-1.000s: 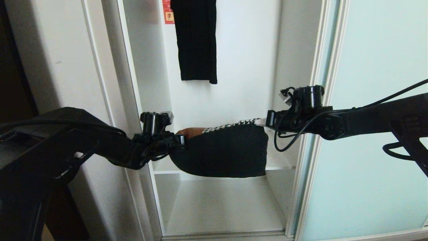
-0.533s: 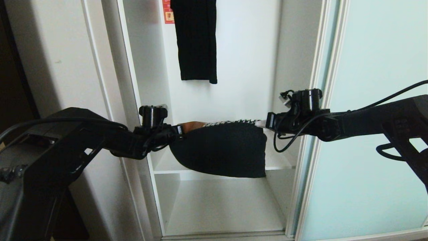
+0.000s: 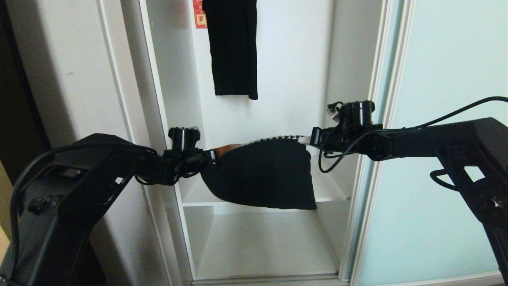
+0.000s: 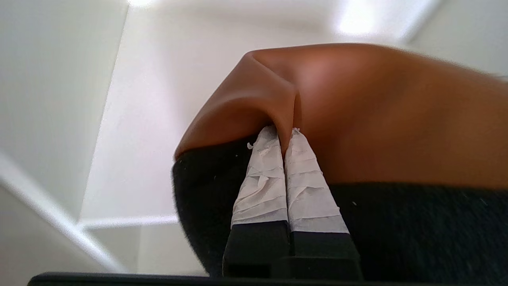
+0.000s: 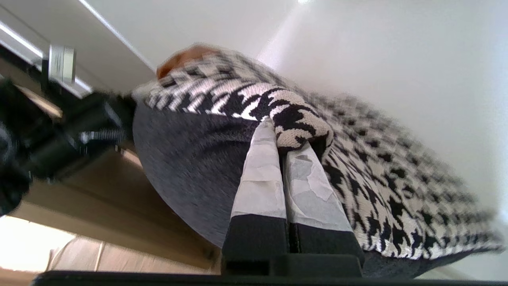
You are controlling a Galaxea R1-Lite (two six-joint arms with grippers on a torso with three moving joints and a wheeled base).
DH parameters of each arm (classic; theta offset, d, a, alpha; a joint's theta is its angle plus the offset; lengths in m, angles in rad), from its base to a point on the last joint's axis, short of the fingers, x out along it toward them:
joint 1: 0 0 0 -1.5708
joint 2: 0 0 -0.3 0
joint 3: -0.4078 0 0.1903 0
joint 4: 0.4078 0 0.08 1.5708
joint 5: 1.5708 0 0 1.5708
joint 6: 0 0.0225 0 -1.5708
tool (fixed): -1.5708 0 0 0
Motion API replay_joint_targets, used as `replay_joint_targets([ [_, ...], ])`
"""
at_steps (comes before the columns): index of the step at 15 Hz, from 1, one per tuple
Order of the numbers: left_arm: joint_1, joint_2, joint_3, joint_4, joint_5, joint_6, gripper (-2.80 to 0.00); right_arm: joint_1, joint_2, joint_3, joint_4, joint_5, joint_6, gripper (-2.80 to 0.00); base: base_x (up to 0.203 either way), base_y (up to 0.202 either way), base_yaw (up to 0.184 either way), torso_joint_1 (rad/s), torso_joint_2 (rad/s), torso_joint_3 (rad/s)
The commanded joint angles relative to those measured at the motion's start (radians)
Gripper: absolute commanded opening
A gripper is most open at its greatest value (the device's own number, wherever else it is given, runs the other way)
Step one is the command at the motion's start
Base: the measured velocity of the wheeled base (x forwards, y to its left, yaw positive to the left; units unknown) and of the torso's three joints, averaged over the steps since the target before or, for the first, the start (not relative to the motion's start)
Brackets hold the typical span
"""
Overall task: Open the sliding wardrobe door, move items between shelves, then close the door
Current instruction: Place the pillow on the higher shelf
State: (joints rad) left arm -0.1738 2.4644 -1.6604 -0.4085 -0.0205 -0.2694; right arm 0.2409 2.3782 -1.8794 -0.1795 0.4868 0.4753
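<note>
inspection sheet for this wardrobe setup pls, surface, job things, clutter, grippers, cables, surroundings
surface: white shelf behind the hanging cushion; lower compartment floor bare.
job's things: cushion held in the air by its two top corners, black back toward the head camera; sliding door pushed to the right, compartment open.
clutter: black ribbed garment hanging above; red sticker on the back wall.
grippers: left gripper shut on the tan corner; right gripper shut on the houndstooth corner.
cables: black loop dangling under the right wrist.
surroundings: white side panel on the left.

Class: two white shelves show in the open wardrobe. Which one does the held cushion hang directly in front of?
The upper shelf. The cushion covers most of its front edge, while the lower shelf lies fully exposed beneath.
</note>
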Motion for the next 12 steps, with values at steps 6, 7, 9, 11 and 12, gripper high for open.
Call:
replay_joint_targets([
  [6,0.024,0.138,-0.27,0.227,0.148,-0.013,-2.8,0.074,0.09,-0.049,0.094,-0.002,-0.008,-2.8,0.0,0.0,0.0,0.0,0.0,0.0],
  [7,0.025,0.127,-0.271,0.224,0.149,-0.021,-2.8,0.075,0.085,-0.046,0.1,-0.001,-0.008,-2.8,0.0,0.0,0.0,0.0,0.0,0.0],
  [9,0.024,0.112,-0.274,0.207,0.193,-0.025,-2.8,0.089,0.078,-0.041,0.099,-0.001,-0.009,-2.8,0.0,0.0,0.0,0.0,0.0,0.0],
  [11,0.023,0.113,-0.274,0.125,0.212,-0.024,-2.8,0.105,0.077,-0.041,0.097,-0.002,-0.011,-2.8,0.0,0.0,0.0,0.0,0.0,0.0],
  [12,0.023,0.116,-0.274,0.107,0.25,-0.023,-2.8,0.113,0.083,-0.041,0.096,-0.002,-0.011,-2.8,0.0,0.0,0.0,0.0,0.0,0.0],
])
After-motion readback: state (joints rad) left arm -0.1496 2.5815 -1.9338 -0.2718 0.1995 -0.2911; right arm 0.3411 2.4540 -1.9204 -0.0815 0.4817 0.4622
